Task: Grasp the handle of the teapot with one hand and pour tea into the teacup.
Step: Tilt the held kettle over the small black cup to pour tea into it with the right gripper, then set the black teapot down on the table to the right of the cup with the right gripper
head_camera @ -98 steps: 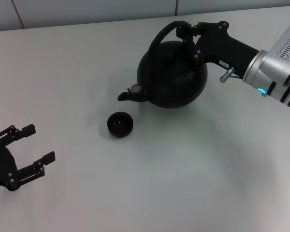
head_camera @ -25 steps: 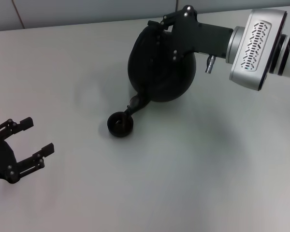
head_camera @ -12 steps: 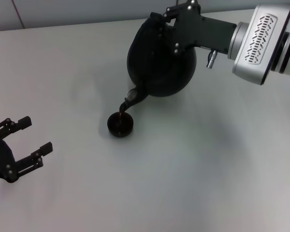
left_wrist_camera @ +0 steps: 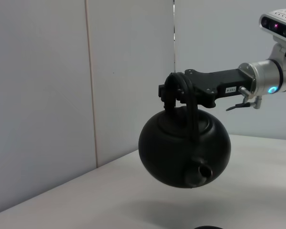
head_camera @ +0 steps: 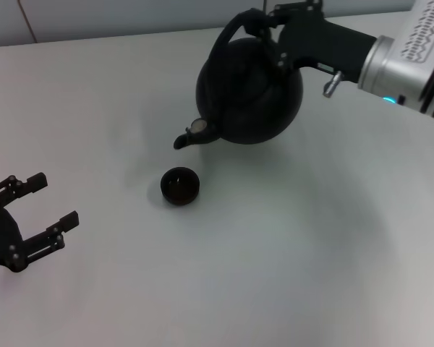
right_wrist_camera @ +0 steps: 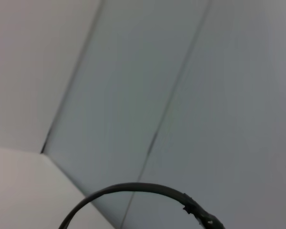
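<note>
The black teapot (head_camera: pixel 249 90) hangs upright above the table, held by its arched handle (head_camera: pixel 233 29). My right gripper (head_camera: pixel 269 23) is shut on the top of the handle. The short spout (head_camera: pixel 190 135) points toward the tiny black teacup (head_camera: pixel 180 185), which stands on the table just below and in front of it. The left wrist view shows the teapot (left_wrist_camera: pixel 183 152) lifted off the table with the right gripper (left_wrist_camera: pixel 177 93) on its handle (left_wrist_camera: pixel 189 107). My left gripper (head_camera: pixel 40 213) is open and idle at the table's left front.
The white table (head_camera: pixel 275 253) lies under everything, and a pale wall runs along its far edge (head_camera: pixel 130 18). The right wrist view shows only the wall, part of the table and a thin dark arc (right_wrist_camera: pixel 143 188).
The teapot was tilted with its spout over the teacup, a stream running into it. It has since swung back to level and lifted, with the spout now clear of the cup.
</note>
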You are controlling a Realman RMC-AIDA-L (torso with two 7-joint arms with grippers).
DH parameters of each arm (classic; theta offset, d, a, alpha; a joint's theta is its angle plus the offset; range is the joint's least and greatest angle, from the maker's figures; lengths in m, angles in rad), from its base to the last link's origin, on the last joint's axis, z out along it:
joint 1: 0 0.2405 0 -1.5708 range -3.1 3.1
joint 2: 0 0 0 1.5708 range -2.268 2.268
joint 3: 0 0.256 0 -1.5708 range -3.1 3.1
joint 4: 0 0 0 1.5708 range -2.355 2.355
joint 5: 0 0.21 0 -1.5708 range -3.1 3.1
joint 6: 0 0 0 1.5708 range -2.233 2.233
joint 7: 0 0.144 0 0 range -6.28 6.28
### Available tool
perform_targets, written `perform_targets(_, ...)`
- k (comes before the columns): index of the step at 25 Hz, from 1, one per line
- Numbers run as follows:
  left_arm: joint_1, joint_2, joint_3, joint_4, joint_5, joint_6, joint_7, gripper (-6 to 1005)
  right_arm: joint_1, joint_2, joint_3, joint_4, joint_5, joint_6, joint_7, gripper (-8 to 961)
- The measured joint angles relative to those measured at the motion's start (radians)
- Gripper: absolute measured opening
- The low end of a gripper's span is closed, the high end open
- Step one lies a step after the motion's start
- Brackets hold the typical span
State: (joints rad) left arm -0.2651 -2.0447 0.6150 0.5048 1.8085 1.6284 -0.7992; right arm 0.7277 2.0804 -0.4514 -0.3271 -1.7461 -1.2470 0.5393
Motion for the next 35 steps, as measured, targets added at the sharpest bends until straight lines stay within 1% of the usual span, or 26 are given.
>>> perform_targets(7, -0.005, 0.0, 0.0, 0.001, 0.0, -0.003, 0.0, 770, -0.065, 0.0, 0.004, 0.024, 0.106, 0.001, 0.097, 101)
perform_targets(10, -0.006, -0.001, -0.001, 0.001, 0.0, -0.003, 0.0, 770, -0.097, 0.001, 0.001, 0.049, 0.163, -0.004, 0.1, 101)
perform_targets(16, -0.009, -0.001, -0.002, 0.001, 0.0, -0.001, 0.0, 770, -0.144, 0.002, 0.006, 0.062, 0.196, -0.04, 0.1, 102)
perform_targets(22, -0.011, -0.002, -0.001, 0.001, 0.0, 0.002, 0.001, 770, -0.165, 0.003, 0.007, 0.092, 0.209, -0.045, 0.085, 103)
perform_targets(28, -0.01, -0.002, -0.001, 0.001, 0.0, 0.004, 0.008, 770, -0.191, 0.003, 0.008, 0.155, 0.263, -0.039, 0.009, 104)
perform_targets(35, -0.009, -0.003, -0.001, 0.0, 0.001, 0.005, 0.009, 770, -0.209, 0.003, 0.011, 0.189, 0.283, -0.017, -0.015, 105)
